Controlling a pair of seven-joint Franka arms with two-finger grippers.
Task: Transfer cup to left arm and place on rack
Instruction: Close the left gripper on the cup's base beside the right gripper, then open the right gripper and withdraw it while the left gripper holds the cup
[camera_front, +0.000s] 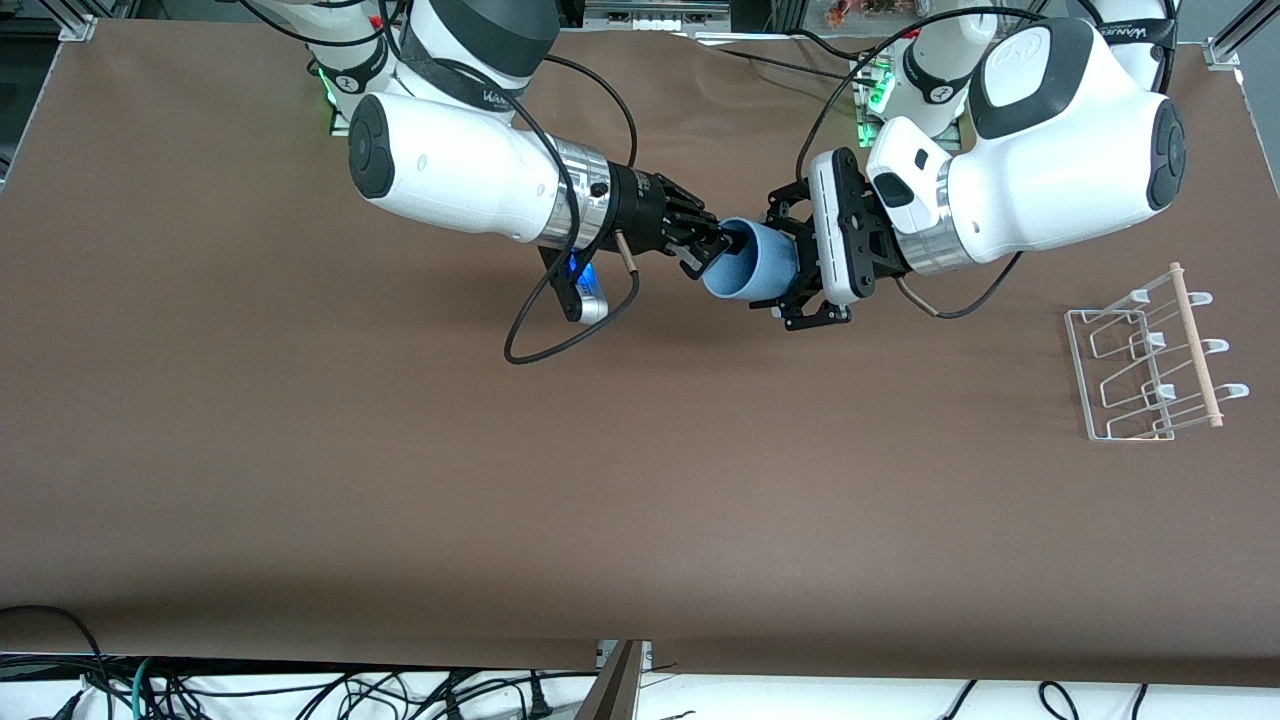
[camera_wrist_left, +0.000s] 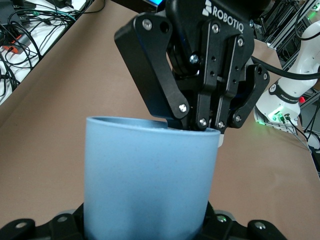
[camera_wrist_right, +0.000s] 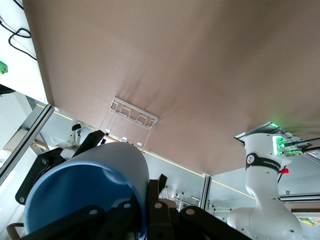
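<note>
The cup (camera_front: 748, 270) is held on its side in the air over the middle of the table (camera_front: 300, 480), its long axis running from one arm to the other. Its rim is pinched by the right gripper (camera_front: 712, 246), one finger inside the mouth. Its base end is clamped by the left gripper (camera_front: 800, 272). The rack (camera_front: 1150, 365) stands well apart, at the left arm's end, so the right gripper's release is judged to be needed first.

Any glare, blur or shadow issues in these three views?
Front view: even light, sharp, soft shadows under both arms, the rack pale but legible. Left wrist view: the cup fills the frame, sharp, background slightly soft. Right wrist view: tilted, bright washout past the table edge, cup rim close and shaded.
</note>
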